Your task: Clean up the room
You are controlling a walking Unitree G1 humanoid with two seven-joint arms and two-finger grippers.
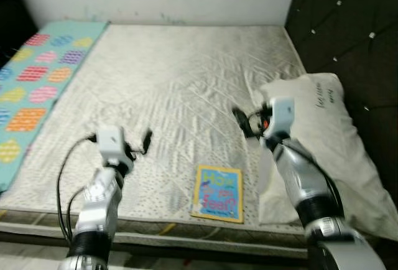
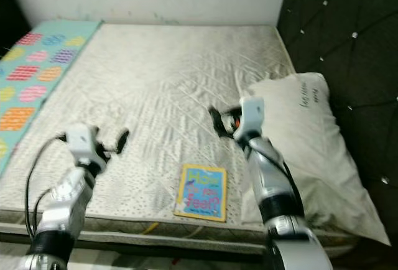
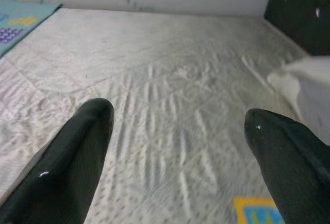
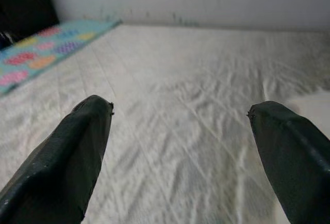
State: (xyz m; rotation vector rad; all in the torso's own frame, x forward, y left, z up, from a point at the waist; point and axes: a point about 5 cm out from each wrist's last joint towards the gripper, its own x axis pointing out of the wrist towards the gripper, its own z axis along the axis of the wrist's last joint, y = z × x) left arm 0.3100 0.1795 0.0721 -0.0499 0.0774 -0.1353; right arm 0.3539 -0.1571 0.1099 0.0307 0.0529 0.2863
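Yellow-and-blue book (image 1: 217,193) lies stray near the mattress (image 1: 180,83) edge, left of the pillow (image 1: 323,139); left gripper (image 3: 178,146) and right gripper (image 4: 180,146) hover, fingers spread, likely readying a pickup.

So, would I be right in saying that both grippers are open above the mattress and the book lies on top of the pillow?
Not quite: the book lies flat on the mattress near its front edge, beside the pillow, not on it, as the left eye view shows. The left gripper and right gripper are indeed open above the mattress.
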